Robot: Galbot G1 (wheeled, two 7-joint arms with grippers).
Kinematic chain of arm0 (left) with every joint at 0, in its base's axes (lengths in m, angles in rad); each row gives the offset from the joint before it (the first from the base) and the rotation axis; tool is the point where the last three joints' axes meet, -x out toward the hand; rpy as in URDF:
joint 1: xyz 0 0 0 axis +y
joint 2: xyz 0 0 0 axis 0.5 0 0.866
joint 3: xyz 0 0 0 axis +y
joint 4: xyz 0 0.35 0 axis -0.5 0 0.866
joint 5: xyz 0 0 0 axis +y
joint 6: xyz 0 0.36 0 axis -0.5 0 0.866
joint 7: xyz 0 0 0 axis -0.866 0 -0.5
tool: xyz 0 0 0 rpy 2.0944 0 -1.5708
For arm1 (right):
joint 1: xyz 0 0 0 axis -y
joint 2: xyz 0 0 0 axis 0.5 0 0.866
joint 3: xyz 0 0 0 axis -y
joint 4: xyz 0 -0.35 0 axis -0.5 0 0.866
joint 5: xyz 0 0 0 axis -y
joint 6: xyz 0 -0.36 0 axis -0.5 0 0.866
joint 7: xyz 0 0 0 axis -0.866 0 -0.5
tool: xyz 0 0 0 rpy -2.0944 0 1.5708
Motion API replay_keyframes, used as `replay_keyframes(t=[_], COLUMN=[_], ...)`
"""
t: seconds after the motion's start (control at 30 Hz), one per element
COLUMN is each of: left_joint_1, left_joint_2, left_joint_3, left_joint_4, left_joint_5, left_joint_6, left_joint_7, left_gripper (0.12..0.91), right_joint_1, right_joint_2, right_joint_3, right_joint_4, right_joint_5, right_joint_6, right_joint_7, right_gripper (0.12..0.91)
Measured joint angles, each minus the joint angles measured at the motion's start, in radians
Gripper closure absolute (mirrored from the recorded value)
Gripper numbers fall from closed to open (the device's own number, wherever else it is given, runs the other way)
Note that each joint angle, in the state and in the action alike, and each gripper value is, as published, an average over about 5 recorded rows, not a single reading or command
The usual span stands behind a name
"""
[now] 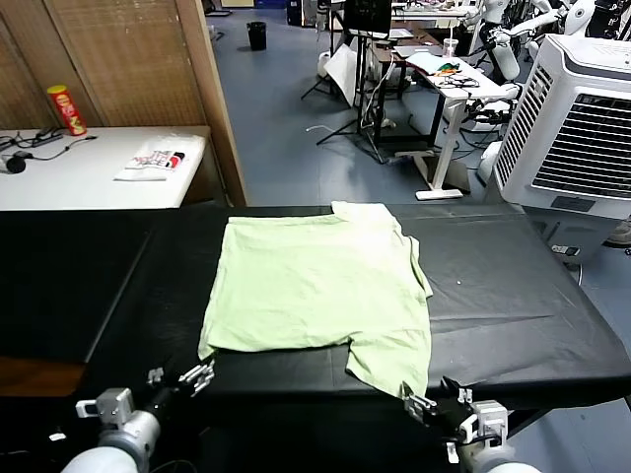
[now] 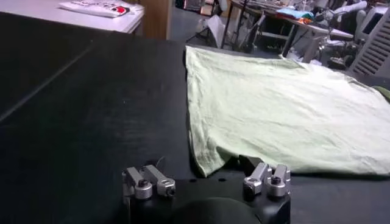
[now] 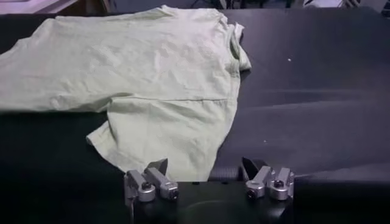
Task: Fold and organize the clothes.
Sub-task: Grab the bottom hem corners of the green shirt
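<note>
One black-covered desk (image 1: 513, 296) fills the frame, w/ one lime-green shirt (image 1: 315, 286) spread flat near its middle, collar toward the right, hem at the left. A sleeve on the robot's right hangs lowest, its tip reaching the desk's front lip. Wide bare cover lies left & right of the shirt; far side ends just past the shirt.

Left claw (image 1: 200, 375) sits low at the front edge, just beside the shirt's near-left corner. Jaws stand wide open, nothing between them; in the left wrist view the left claw (image 2: 207, 180) has the corner of the shirt (image 2: 280, 109) lying just ahead of the gap, contact can't be told.

Right claw (image 1: 422, 405) waits at the front edge under the hanging sleeve tip. Jaws open, holding nothing; the right wrist view shows the right claw (image 3: 207, 176) w/ the sleeve fabric of the shirt (image 3: 158, 91) coming down between the fingertips (image 3: 159, 167), not pinched.

Beyond: one white desk (image 1: 59, 182) at far left w/ one red can (image 1: 66, 108), and one white cooler unit (image 1: 582, 128) at far right.
</note>
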Motion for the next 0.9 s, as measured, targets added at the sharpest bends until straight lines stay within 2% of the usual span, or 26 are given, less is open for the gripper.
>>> replay_keyframes(t=[0.07,0.3,0.4,0.47,0.63,0.73,0.83,0.9], left_joint_1=[-0.001,-0.009,-0.011,-0.011,-0.011,-0.009,0.003,0.014], left_joint_2=[-0.002,-0.006,-0.006,-0.007,-0.01,-0.01,-0.009,-0.007], left_joint_3=[0.001,0.006,0.007,0.008,0.016,0.019,0.016,0.014], left_joint_4=[0.002,0.019,0.023,0.023,0.011,0.005,-0.002,-0.006], left_joint_5=[0.007,0.032,0.033,0.032,0.027,0.031,0.041,0.047], left_joint_6=[-0.002,-0.018,-0.028,-0.035,-0.049,-0.05,-0.053,-0.056], left_joint_7=[0.001,0.003,0.008,0.015,0.024,0.023,0.022,0.023], left_gripper=[0.232,0.238,0.317,0.42,0.705,0.849,0.905,0.904], right_joint_1=[0.0,-0.003,-0.005,-0.008,-0.023,-0.036,-0.042,-0.044], right_joint_2=[0.003,0.019,0.024,0.027,0.032,0.033,0.033,0.032], right_joint_3=[-0.002,-0.015,-0.018,-0.019,-0.011,-0.004,0.0,0.001], right_joint_4=[-0.002,-0.011,-0.009,-0.005,0.013,0.026,0.031,0.032], right_joint_5=[-0.002,-0.015,-0.019,-0.022,-0.024,-0.024,-0.024,-0.024], right_joint_6=[0.001,0.006,0.006,0.006,0.004,0.007,0.011,0.011], right_joint_7=[-0.001,-0.003,-0.002,0.002,0.013,0.012,0.009,0.009], right_gripper=[0.399,0.783,0.882,0.903,0.903,0.903,0.903,0.903])
